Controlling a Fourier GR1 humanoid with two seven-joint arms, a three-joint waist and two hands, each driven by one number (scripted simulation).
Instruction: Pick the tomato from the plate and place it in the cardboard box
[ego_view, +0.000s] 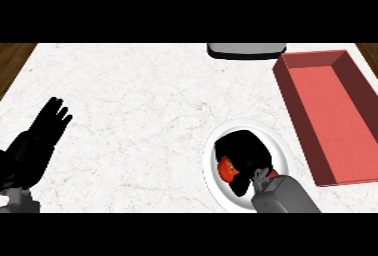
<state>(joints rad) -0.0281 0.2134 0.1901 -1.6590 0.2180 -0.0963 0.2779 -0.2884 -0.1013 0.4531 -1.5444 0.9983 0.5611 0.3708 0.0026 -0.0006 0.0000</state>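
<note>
Curling my right hand (247, 150) round the tomato (227, 169), I hold it with my fingers bent over its top. Only a bit of red with a little green spot peeks out at the left side of my hand. The tomato is over the white plate (215, 187), and I cannot tell if it touches the plate. The plate sits on the pale counter (148, 100), near the edge close to me. Just beside the plate, on the right, lies the long red box (328, 115). My left hand (37, 140) rests well apart on the left, open, with its fingers straight and pointing up. A grey thing (246, 50) sits at the far edge of the counter, near the far end of the box.
</note>
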